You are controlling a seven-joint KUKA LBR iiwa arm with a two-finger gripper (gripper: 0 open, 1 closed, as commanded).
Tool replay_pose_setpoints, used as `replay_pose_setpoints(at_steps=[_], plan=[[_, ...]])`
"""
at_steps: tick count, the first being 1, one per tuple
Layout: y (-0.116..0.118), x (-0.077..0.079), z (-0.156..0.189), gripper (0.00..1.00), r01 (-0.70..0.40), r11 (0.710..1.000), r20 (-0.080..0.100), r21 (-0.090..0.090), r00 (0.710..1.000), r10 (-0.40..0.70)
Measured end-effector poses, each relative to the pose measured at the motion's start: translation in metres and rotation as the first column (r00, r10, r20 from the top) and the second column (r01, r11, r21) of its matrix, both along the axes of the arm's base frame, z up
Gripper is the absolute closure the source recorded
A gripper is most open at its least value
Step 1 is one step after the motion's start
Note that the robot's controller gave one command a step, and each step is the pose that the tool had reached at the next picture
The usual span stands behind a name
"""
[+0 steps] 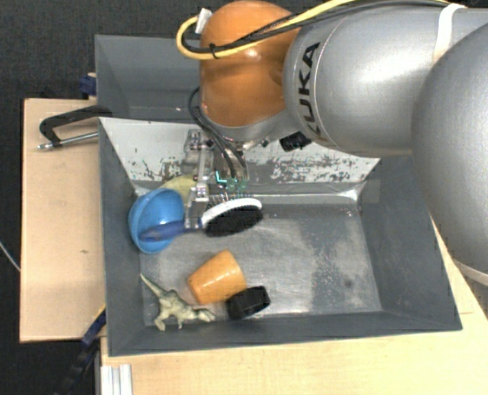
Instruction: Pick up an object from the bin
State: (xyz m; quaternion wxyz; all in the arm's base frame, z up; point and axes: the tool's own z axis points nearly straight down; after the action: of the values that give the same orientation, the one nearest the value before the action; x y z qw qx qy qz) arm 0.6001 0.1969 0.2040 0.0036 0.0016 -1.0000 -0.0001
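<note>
- Brush [231, 218]: an oval one with a black back and a white bristle face, held at its blue handle by the gripper just to the view's right of the blue cup [155, 220], with its long side running away from the cup.
- Gripper [197, 216]: it hangs down from the orange wrist cover [239, 64] onto the brush's handle, next to its head. Its tip holds the handle, but I cannot tell how wide it stands.
- Blue cup: tipped on its side near the left wall of the bin [326, 257], with its mouth turned towards the gripper.
- Pale yellow rounded thing [180, 184]: just behind the blue cup towards the back wall, partly hidden by the cup and the gripper.
- Orange cup [216, 276]: in front of the blue cup and a little to its right, lying tilted and apart from it.
- Small black block [248, 303]: in front and to the right of the blue cup, touching the orange cup's far side.
- Tan toy lizard [174, 307]: in front of the blue cup by the front wall, just beside the orange cup.
</note>
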Motion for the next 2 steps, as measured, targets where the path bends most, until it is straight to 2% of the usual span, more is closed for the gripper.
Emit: replay_pose_setpoints(at_steps=[1, 2], plan=[[-0.0325, -0.0102, -0.1314, 0.0, -0.258, 0.966, 0.014, 0.002, 0.966, 0.258], [-0.0319, -0.0097, -0.13, 1.0, -0.257, 0.966, 0.015, 0.003, 0.966, 0.257]])
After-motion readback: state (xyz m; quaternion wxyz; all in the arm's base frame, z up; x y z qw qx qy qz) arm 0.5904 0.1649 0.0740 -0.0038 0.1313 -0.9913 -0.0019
